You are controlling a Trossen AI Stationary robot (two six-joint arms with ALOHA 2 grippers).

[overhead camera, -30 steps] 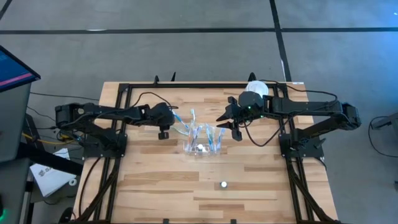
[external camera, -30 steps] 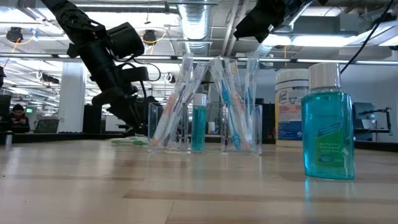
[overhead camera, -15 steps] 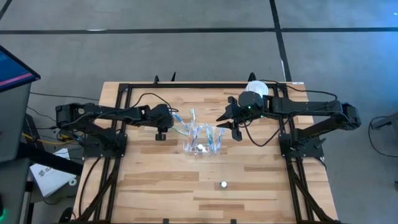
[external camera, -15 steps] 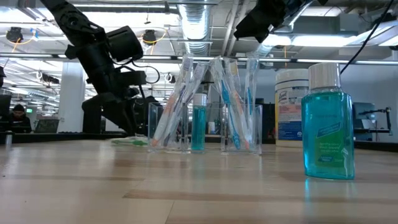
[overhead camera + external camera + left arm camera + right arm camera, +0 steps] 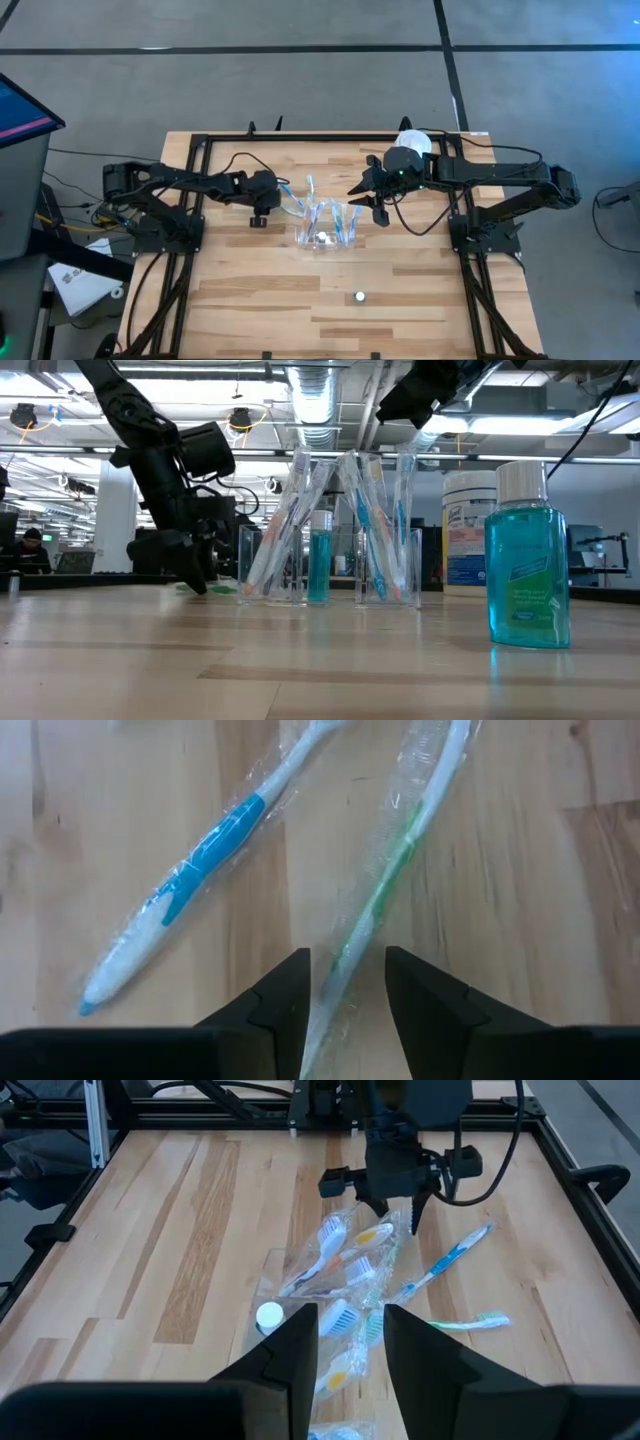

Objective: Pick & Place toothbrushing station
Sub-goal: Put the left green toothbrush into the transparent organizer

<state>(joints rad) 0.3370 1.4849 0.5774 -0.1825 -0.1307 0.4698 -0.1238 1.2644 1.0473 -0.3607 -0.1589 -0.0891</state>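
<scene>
My left arm reaches in from the table's left edge, stretched nearly flat across the wood, with its wrist bent so that the left gripper (image 5: 262, 207) points down at the tabletop just left of the toothbrushing station. In the left wrist view its two fingers (image 5: 275, 1005) stand a narrow gap apart with nothing pinched, straddling a wrapped green toothbrush (image 5: 385, 890) that lies flat on the boards; a wrapped blue toothbrush (image 5: 205, 855) lies beside it, apart from the fingers. In the low view the gripper's tips come down almost to the wood, close beside the station. The station itself sits near the middle of the table: a clear holder (image 5: 330, 565) with toothbrushes (image 5: 285, 525) leaning upright in its compartments and a small clear tube (image 5: 319, 560) of blue liquid standing between them. My right arm comes in from the right edge, elbow folded, and holds the right gripper (image 5: 366, 192) above the table, just to the right and far side of the station; its fingers (image 5: 290, 1355) are parted with nothing between them, looking down on the brushes. A bottle of blue mouthwash (image 5: 527, 555) stands at the near edge, and a white tub (image 5: 467, 530) stands at the far right.
</scene>
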